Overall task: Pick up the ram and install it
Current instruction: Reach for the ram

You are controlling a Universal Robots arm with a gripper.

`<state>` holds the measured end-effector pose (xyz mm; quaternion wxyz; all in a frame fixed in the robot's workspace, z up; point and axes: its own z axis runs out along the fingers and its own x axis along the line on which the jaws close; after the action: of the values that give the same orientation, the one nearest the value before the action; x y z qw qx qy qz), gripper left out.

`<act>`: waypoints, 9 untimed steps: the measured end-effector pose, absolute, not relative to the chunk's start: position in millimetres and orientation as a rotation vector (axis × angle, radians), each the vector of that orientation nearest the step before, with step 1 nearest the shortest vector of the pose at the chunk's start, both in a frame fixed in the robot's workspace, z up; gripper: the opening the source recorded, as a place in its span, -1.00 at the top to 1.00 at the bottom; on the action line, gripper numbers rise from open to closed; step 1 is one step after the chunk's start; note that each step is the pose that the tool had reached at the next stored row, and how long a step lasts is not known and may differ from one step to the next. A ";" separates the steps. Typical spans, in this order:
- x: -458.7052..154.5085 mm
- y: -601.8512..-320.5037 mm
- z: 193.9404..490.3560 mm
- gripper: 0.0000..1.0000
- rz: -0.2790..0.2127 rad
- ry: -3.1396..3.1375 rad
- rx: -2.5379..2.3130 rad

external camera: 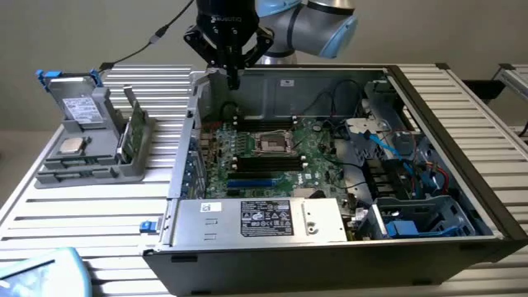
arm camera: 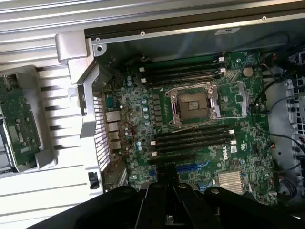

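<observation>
One hand (external camera: 234,79) (closed, empty) hovers above the motherboard (external camera: 276,162); ram (external camera: 133,133) stands in rack (external camera: 83,171).

Robotics lab: opened computer case (external camera: 330,263) on slatted metal bench (external camera: 83,210).

I see my round silver-grey robot arm (external camera: 307,23) with light blue caps (external camera: 343,30), its black gripper (external camera: 234,81) with small white letters, and a thin black cable (external camera: 175,21).

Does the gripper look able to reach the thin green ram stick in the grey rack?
Probably yes: the ram stick stands uncovered in the grey rack, and the shut gripper hangs above the open case.
</observation>
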<state>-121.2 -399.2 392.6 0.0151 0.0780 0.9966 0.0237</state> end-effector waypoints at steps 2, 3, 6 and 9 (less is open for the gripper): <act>-121.2 -399.2 392.6 0.79 0.074 3.101 0.245; -121.2 -399.2 392.6 0.79 0.074 3.100 0.247; -121.2 -399.2 392.6 0.79 0.074 3.100 0.248; -121.2 -399.2 392.6 0.79 0.074 3.100 0.250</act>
<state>-121.2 -399.2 392.6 0.0154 0.0804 0.9964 0.0237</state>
